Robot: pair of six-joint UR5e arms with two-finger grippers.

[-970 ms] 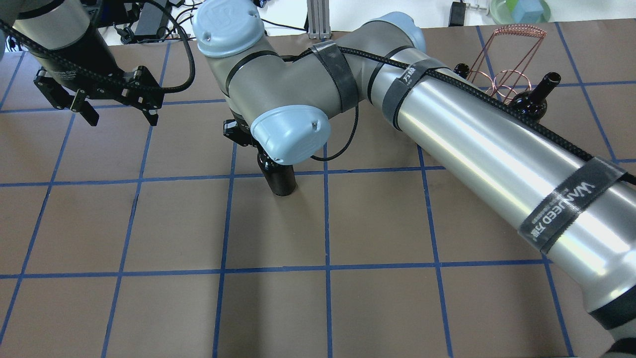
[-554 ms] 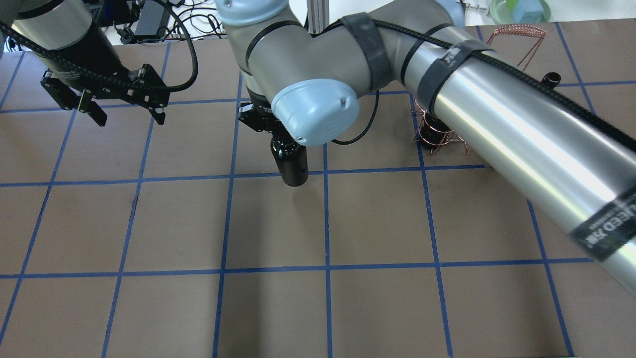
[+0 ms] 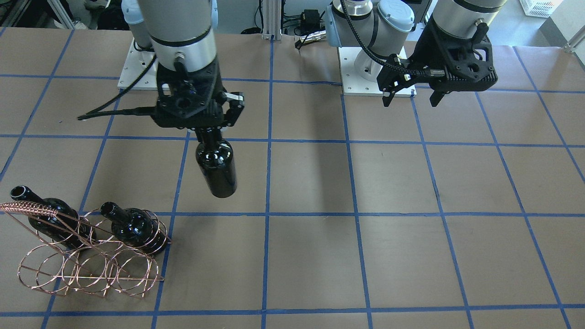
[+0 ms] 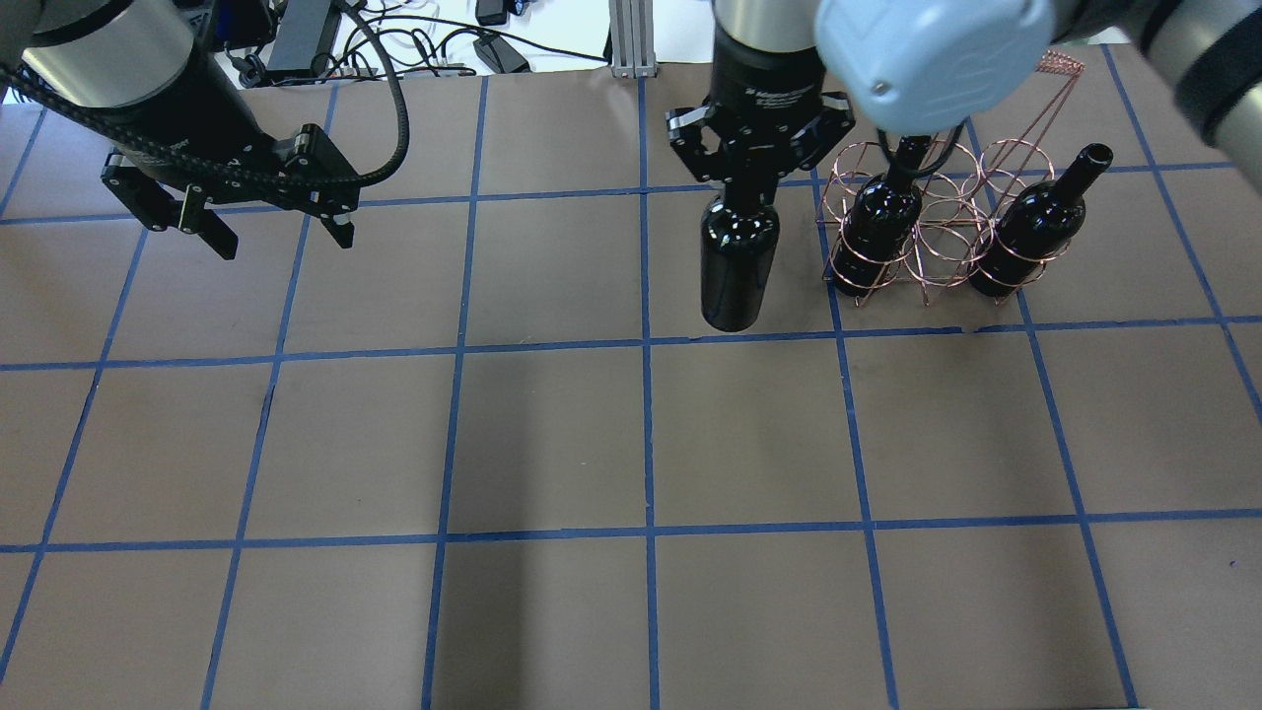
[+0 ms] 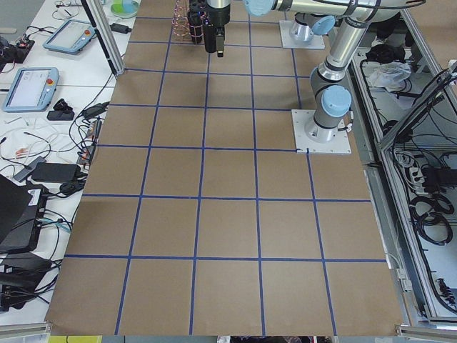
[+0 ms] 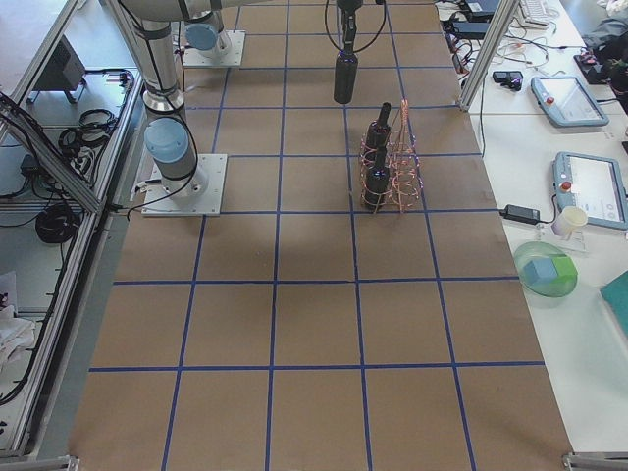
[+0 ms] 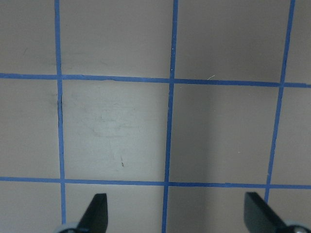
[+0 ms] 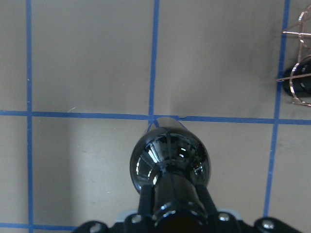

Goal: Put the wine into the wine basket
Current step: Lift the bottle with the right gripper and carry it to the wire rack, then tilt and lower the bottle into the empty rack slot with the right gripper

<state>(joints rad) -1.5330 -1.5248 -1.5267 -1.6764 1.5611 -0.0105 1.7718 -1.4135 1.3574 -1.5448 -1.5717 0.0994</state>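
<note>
Right hand (image 4: 746, 185): points straight down, fingers closed on the neck of the wine bottle (image 4: 737, 266).
Right arm: comes in from the robot's right, its wrist directly above the hand and a pale blue joint cap over the back of the basket.
Wine bottle: glossy black and upright, neck up. It hangs from the hand with its base clear of the worktop (image 4: 552, 434), just beside the wine basket (image 3: 89, 269) on the side toward the robot's left, outside the rings.
Wine basket: copper wire with a twisted handle bar on top, standing near the worktop's right end.
Two other bottles (image 4: 877, 232): upright in the basket, one in the ring at each end.
Left hand (image 4: 281, 237): fingers spread wide with nothing between them, pointing down over bare worktop, well apart from bottle and basket.
Worktop: brown, gridded with blue tape.
</note>
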